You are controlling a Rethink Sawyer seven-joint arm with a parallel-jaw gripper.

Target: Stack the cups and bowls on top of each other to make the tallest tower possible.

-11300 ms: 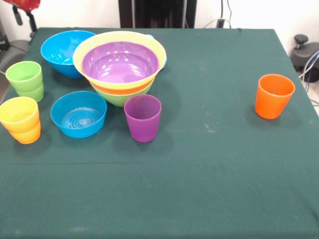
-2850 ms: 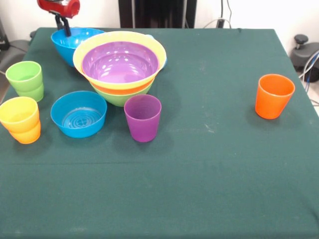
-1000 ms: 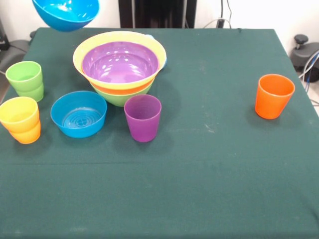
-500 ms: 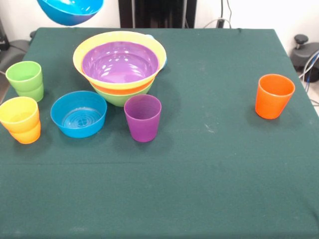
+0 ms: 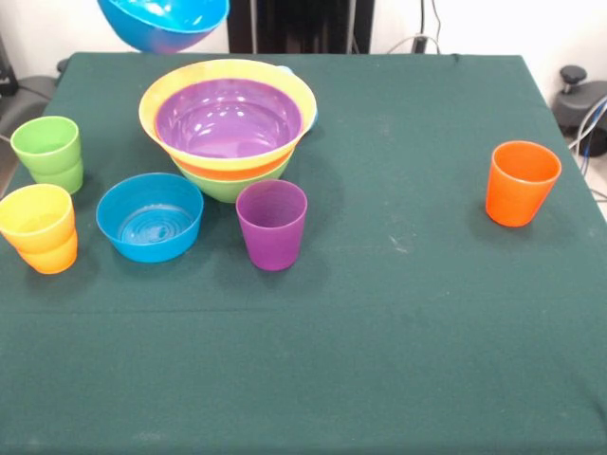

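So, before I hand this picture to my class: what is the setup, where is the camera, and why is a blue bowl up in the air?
The camera looks across a green table toward a robot arm's stand at the far side. The arm and its gripper are out of frame; only the big blue bowl shows, off the table at the top edge. On the table: a tower of nested bowls, purple inside yellow over a lime green base; a smaller blue bowl; a purple cup; an orange cup alone; a green cup; and a yellow cup.

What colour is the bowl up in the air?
Blue bowl, clearest in the front view.
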